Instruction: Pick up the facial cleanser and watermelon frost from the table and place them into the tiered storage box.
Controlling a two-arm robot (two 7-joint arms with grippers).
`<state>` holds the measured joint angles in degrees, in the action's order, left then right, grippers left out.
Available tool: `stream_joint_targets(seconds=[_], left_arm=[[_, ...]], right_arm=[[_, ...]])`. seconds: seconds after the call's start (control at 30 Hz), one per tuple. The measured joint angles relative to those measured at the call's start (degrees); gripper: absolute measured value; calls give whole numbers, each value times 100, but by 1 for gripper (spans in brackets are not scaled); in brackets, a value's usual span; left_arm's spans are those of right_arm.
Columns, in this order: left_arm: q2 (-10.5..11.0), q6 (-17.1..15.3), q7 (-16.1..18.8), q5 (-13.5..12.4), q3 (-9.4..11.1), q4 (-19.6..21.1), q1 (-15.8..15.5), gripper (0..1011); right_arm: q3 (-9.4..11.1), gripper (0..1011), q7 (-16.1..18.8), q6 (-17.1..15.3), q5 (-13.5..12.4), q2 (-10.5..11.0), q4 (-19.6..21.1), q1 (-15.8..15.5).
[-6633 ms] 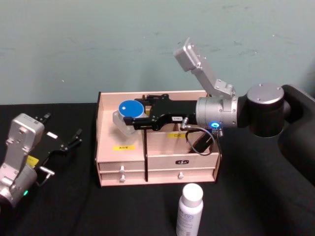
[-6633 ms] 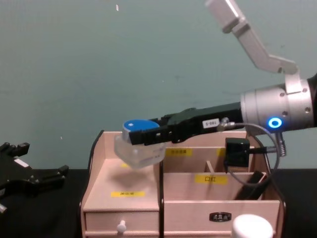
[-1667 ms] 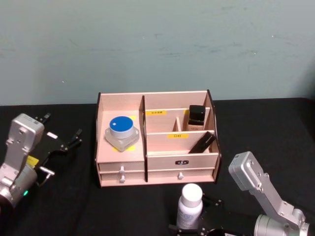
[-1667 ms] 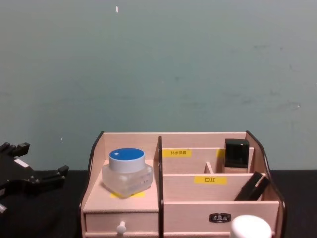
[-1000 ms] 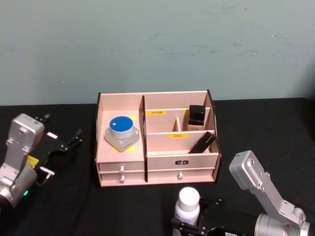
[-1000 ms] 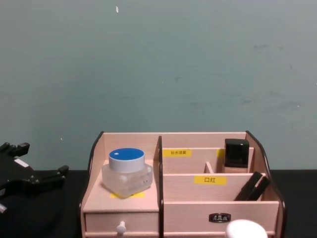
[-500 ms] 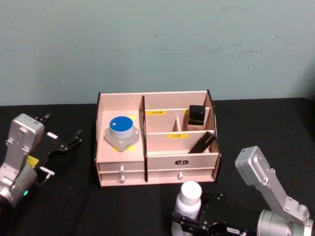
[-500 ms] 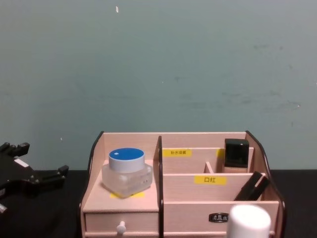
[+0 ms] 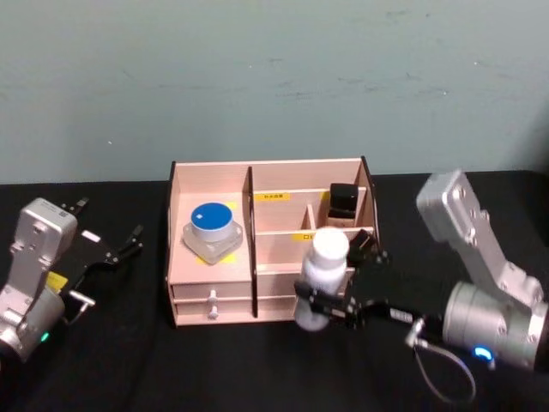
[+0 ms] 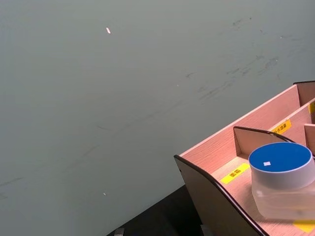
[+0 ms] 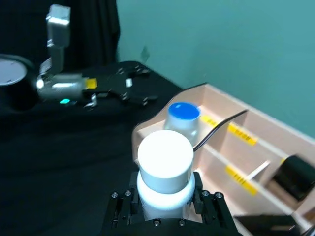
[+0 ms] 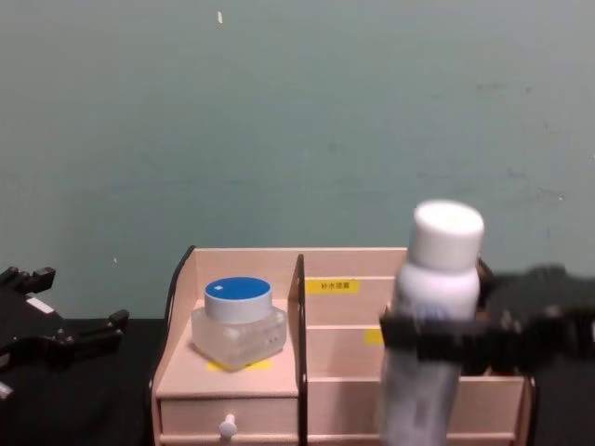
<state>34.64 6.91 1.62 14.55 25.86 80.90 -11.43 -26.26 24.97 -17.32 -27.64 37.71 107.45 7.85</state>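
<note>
The white-capped bottle is gripped by the right gripper, whose fingers are closed against the middle of its body on both sides; the bottle is held nearly upright, with its cap above the fingers, as is seen also in the right wrist view. The box stands just beyond this gripper, with its drawer fronts directly behind the held bottle; in the chest view the bottle is seen in front of the box's right half, its cap higher than the box's top edge. The jar with the blue lid is found beyond the right gripper and to its left, resting in the box's wide left compartment; a small black bottle is seen beyond the gripper in the rear right compartment. The left gripper is held well apart to the left of the box, low over the black table; its fingers are spread apart and nothing is held between them; the jar is seen from its wrist, sitting over a yellow label.
</note>
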Motion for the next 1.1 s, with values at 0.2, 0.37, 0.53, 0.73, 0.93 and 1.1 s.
stream_joint_targets(seconds=[0.2, 0.37, 0.53, 0.73, 0.93, 1.1], left_arm=[[0, 0, 0, 0, 0, 0, 0, 1001], [0, 0, 0, 0, 0, 0, 0, 1001], [0, 0, 0, 0, 0, 0, 0, 1001], [0, 0, 0, 0, 0, 0, 0, 1001], [0, 0, 0, 0, 0, 1, -1, 1001], [0, 0, 0, 0, 0, 0, 0, 1001]], right_arm=[[-21, 616, 61, 39, 69, -310, -481, 618], [-39, 616, 162, 221, 71, -588, -1012, 1082], [-111, 616, 279, 344, 76, -748, -1420, 1435], [-261, 616, 499, 475, 146, -928, -1977, 1900], [-431, 615, 703, 585, 213, -1130, -2526, 2305], [-552, 616, 832, 652, 228, -1292, -2975, 2552]])
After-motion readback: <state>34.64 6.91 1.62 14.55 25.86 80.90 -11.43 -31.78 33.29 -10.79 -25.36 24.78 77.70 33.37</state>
